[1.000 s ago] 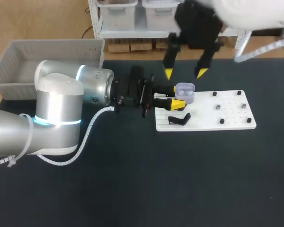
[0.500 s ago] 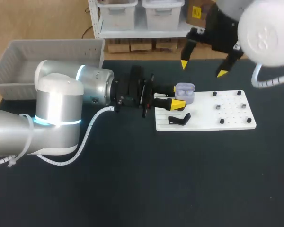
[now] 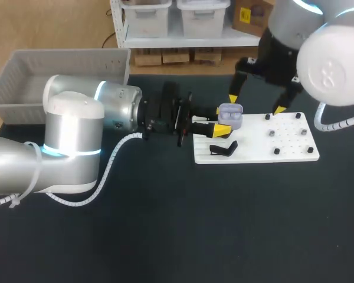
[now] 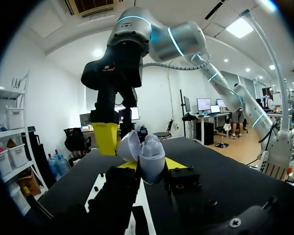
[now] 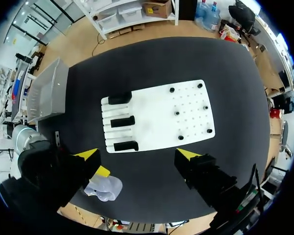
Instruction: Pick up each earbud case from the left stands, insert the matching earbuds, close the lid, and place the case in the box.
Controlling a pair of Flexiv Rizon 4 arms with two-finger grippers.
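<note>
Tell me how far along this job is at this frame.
Done: one earbud case is off the black stands, lid open. In hand: the left gripper clamps it between its fingers; the right gripper hovers open and empty above the white board. Left: closing it, boxing it; no case shows in the gray box.

Black table [image 3: 177, 236], white board [image 3: 255, 145] lying flat on it.

Box [image 3: 65, 57] corner behind left arm [image 3: 76, 138]

Right pincer [image 3: 256, 104] close beside case [image 3: 230, 116]
</note>
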